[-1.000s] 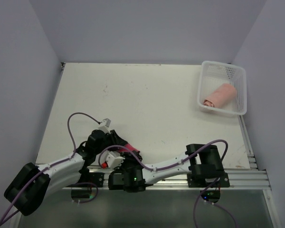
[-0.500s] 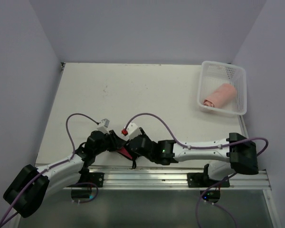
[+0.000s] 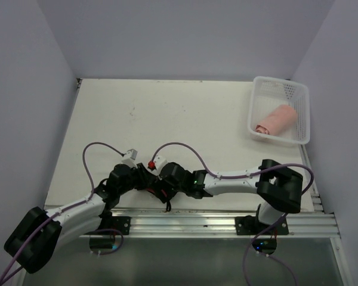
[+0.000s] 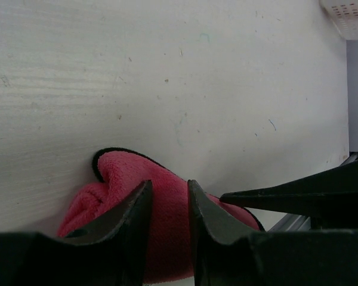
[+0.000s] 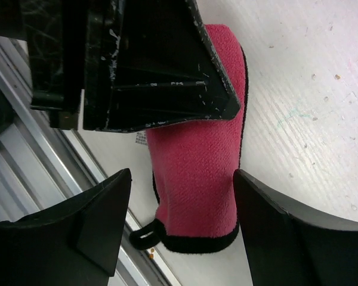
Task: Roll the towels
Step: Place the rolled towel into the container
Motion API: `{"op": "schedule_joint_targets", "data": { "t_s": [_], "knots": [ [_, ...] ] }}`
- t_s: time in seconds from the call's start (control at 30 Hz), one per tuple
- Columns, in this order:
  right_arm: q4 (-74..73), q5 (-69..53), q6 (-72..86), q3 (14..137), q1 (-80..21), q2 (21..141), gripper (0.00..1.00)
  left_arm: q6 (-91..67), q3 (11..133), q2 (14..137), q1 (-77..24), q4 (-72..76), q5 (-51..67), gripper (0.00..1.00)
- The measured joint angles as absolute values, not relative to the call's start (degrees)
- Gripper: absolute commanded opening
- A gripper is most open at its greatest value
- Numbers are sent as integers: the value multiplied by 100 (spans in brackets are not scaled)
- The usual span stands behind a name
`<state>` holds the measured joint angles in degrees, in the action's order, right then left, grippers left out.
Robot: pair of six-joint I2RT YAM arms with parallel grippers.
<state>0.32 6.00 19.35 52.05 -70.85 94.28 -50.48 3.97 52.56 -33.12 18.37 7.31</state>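
A red cloth with black trim (image 4: 125,173) lies folded at the table's near edge. My left gripper (image 4: 169,185) is shut on a fold of it, with red pile filling the narrow gap between the fingers. In the right wrist view the cloth (image 5: 197,208) hangs below the left finger (image 5: 155,59). My right gripper (image 5: 182,179) is open, its fingers wide apart on either side of the cloth and clear of it. Both grippers (image 3: 148,182) (image 3: 163,189) meet over the cloth in the top view and hide most of it. The salmon-pink towel (image 3: 276,119) lies rolled in the basket.
The white perforated basket (image 3: 306,119) stands at the far right of the table. An aluminium rail (image 3: 215,220) runs along the near edge, just beside the cloth. The cloth's black loop (image 5: 143,235) and white tag (image 5: 140,138) lie toward the rail.
My right gripper has turned at the red cloth, and its jaws have opened wider. The left gripper has kept its hold and place.
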Motion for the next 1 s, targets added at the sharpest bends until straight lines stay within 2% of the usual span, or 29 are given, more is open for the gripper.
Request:
{"op": "schedule_joint_targets", "data": {
  "t_s": [0.4,0.53,0.57,0.63,0.67,0.73,0.77,0.83,0.87,1.0],
  "knots": [
    [239,947,1647,5249,-7081,10009,72,-5048,384,5166,-3312,1800,729,34],
    [388,930,1682,5249,-7087,10127,59,-5046,384,5131,-3312,1785,720,34],
    [403,923,1702,5247,-7087,10127,49,-5046,384,5122,-3312,1780,714,34],
    [460,902,1745,5221,-7102,10127,42,-5046,384,5109,-3312,1776,701,34],
    [495,902,1776,5201,-7120,10127,34,-5046,384,5107,-3312,1776,701,34],
    [563,919,1815,5172,-7164,10127,25,-5043,384,5107,-3312,1772,701,34],
    [585,941,1835,5159,-7177,10127,16,-5043,384,5107,-3312,1769,703,34],
    [648,969,1863,5120,-7203,10114,9,-5039,384,5103,-3312,1752,703,34],
    [674,976,1890,5103,-7210,10103,1,-5030,384,5098,-3312,1743,701,35],
    [823,1002,2012,4934,-7212,10003,0,-4869,561,5151,-3315,1468,633,39]
  ]
}}
